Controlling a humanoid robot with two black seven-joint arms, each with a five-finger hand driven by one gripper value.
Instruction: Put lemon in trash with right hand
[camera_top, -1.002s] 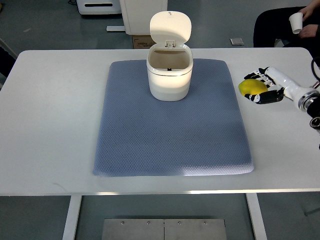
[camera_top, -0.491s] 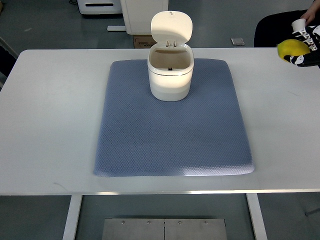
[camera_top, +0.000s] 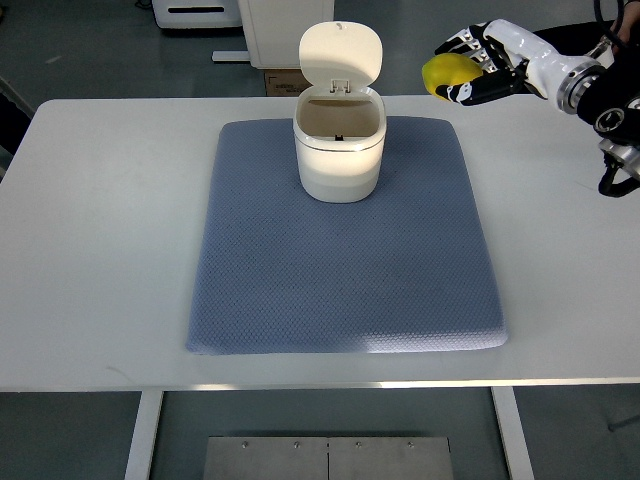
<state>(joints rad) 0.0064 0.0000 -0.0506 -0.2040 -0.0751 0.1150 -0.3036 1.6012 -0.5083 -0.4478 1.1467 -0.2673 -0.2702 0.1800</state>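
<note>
- Fingers (camera_top: 462, 42) of the right hand (camera_top: 478, 62) curl around the lemon (camera_top: 446, 73), gripping it above the table's far edge, to the right of the trash can (camera_top: 339, 152) and well apart from it.
- Trash can sits on the blue mat (camera_top: 345, 250) near the mat's far edge, its lid (camera_top: 341, 52) tipped up and back, mouth open.
- Left hand is out of sight.
- Risk, as I judge it: the mouth is narrow, so a release made short of it would likely bounce the lemon off the near-right rim and roll it across the mat or the white table (camera_top: 100, 250).
- Raised lid stands behind the opening; a hand coming in too far back could knock it shut or nudge the light can.
- Only part of the grip shows, so a slip in transit cannot be ruled out.
</note>
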